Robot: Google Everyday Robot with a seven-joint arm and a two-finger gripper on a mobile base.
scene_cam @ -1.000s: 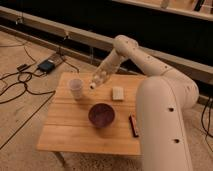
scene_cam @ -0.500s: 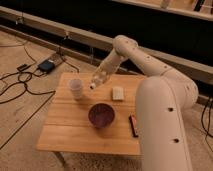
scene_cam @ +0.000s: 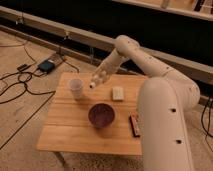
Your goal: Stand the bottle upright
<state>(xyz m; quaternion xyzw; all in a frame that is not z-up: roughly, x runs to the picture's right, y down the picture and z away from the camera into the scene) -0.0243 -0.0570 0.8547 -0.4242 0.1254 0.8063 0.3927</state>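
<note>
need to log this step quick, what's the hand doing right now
Hand: closed, not holding the small translucent whitish plastic bottle, which stands upright beside it on the wooden table.

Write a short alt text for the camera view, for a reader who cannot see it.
A whitish plastic bottle stands upright on a wooden table, and the robot's tool, shut, hovers close beside it. A purple bowl, a beige block and a small dark item also lie on the table.
</note>
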